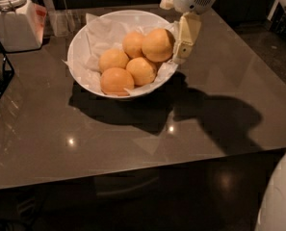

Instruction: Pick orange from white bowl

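Orange (158,44) at the right of the bowl (128,13) sits just beside the claw (181,57), apart or together I cannot tell; straddle it squarely

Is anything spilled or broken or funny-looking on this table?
No, nothing stands out. All five oranges sit inside the white bowl on its crinkled paper, none on the table. The gripper is at the bowl's right rim, beside the biggest orange.
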`<state>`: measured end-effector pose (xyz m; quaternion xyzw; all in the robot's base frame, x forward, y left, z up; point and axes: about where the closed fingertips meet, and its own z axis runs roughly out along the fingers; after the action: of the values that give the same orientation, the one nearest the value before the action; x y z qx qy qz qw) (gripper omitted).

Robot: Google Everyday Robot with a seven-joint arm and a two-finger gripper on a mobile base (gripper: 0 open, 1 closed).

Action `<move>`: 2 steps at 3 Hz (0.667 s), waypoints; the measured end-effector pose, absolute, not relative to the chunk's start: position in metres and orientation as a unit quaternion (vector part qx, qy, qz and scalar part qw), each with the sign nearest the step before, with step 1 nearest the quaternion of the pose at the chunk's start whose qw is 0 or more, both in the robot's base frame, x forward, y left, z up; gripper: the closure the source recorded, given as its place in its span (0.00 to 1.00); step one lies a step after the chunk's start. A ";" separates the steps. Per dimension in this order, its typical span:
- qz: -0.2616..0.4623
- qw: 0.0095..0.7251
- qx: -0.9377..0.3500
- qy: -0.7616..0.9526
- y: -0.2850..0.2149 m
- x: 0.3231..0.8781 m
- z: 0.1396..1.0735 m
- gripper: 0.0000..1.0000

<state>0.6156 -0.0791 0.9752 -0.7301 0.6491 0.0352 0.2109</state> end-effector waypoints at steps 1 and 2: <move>0.035 0.211 -0.730 0.649 -0.079 0.616 0.975 0.18; 0.035 0.211 -0.730 0.649 -0.079 0.616 0.975 0.18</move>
<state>0.6159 -0.0789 0.9751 -0.7301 0.6490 0.0352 0.2112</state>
